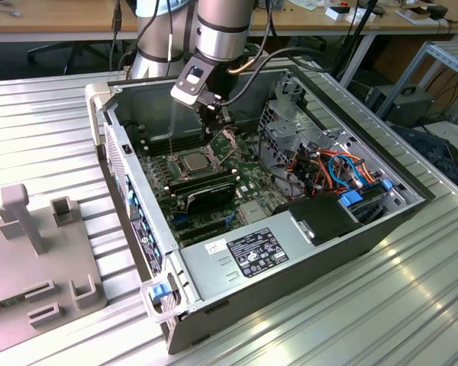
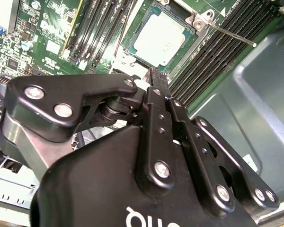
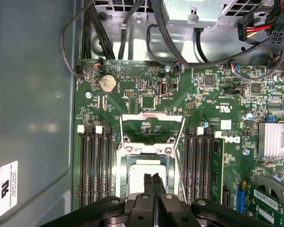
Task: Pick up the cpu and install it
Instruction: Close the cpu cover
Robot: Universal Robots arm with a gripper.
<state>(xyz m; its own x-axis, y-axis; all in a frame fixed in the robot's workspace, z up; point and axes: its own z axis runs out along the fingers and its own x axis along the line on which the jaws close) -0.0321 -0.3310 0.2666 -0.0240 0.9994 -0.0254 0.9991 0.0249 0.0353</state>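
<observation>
The cpu (image 1: 192, 161) (image 2: 160, 40) (image 3: 143, 169) is a silver-grey square chip lying flat in its socket on the green motherboard (image 3: 146, 94), inside the open computer case (image 1: 214, 309). The socket's hinged metal frame (image 3: 151, 126) is flipped open and lies beyond the chip. My gripper (image 1: 212, 128) (image 2: 156, 75) (image 3: 154, 178) hangs a little above the chip, apart from it. In both wrist views its black fingers are pressed together with nothing between them. In the first wrist view the fingertips cover part of the chip's near edge.
Memory slots (image 3: 97, 165) flank the socket on both sides, with no memory sticks in them. A thin lever rod (image 2: 232, 35) stands out near the socket. Cables (image 1: 332, 168), a drive cage (image 1: 290, 114) and the power supply (image 1: 244, 255) crowd the case. A grey fixture (image 1: 38, 259) sits outside.
</observation>
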